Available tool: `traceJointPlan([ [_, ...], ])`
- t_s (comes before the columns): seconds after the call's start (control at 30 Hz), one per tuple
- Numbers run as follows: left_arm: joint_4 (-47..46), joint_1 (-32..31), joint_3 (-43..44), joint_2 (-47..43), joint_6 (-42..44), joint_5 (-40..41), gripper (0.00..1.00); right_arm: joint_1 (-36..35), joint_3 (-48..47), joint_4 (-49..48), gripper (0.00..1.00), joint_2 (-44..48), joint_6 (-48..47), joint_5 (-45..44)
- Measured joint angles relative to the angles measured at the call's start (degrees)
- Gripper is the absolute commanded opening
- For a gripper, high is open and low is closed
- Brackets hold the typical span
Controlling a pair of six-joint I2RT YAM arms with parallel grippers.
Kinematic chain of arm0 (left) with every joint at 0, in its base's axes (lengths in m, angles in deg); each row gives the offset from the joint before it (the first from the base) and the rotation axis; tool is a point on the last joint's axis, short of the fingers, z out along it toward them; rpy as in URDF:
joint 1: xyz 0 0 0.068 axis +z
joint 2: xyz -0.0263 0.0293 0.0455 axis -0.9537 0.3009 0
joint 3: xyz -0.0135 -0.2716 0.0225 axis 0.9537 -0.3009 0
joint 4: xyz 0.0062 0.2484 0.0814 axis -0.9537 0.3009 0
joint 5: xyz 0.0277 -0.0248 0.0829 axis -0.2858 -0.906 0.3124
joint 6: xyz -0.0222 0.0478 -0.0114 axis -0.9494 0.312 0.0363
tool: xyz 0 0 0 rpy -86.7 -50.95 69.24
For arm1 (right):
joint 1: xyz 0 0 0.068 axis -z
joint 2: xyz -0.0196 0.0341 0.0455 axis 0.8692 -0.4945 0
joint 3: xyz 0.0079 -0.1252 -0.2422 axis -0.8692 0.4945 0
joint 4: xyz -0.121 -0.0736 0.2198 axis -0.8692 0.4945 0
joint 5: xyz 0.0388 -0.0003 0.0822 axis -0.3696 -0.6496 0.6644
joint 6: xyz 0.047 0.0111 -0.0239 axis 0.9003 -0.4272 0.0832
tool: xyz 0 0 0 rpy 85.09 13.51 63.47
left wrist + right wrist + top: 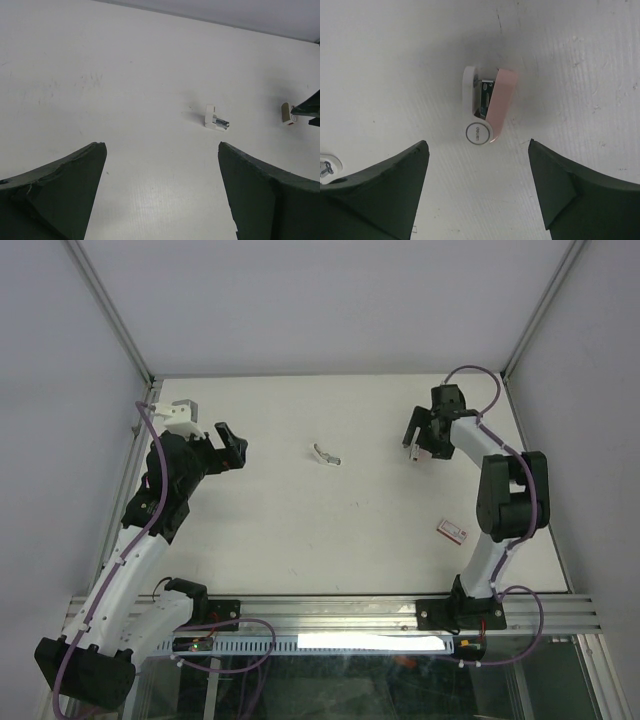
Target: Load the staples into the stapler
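Our right gripper (477,144) hangs wide open and empty over the stapler (488,102); lying askew, it could twist away as we close. Our left gripper (161,145) gapes empty too.

stapler (482,107): on the table (300,530), far right part, under the right gripper (416,445), apart from both fingers
small loose part (325,454): mid-table, left of the stapler, well apart from it
flat box (453,531): nearer the bases than the stapler, beside the right arm
left gripper (235,447): left of the loose part, well apart
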Motion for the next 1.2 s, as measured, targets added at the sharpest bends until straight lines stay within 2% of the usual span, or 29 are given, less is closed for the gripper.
traceJointPlan([
  [0.47, 0.0, 0.0, -0.1, 0.5, 0.0, 0.0, 0.99, -1.8, -6.7, 0.2, 0.65, -8.5, -2.1, -5.5],
  [0.57, 0.0, 0.0, -0.1, 0.5, 0.0, 0.0, 0.99, -2.1, -7.1, 0.2, 0.58, -9.8, -2.4, -6.5],
  [0.63, 0.0, 0.0, -0.1, 0.5, 0.0, 0.0, 0.99, -2.2, -7.3, 0.2, 0.50, -10.4, -2.5, -6.9],
  [0.8, 0.0, 0.3, -0.1, 0.5, 0.0, 0.0, 0.99, -2.2, -7.5, -0.2, 0.20, -11.1, -2.9, -7.3],
  [0.9, 0.0, 0.3, -0.1, 0.5, 0.0, 0.0, 0.99, -2.2, -7.5, -0.4, 0.07, -11.0, -3.4, -7.2],
  [1.03, 0.0, 0.3, -0.1, 0.5, -0.7, -0.4, 0.94, -2.6, -5.9, -1.8, 0.00, -9.5, -5.4, -6.0],
  [1.2, -1.0, -0.4, -0.2, 1.5, -4.5, -4.3, 0.93, -7.3, 1.4, -4.7, 0.00, 0.9, -9.4, -3.7],
])
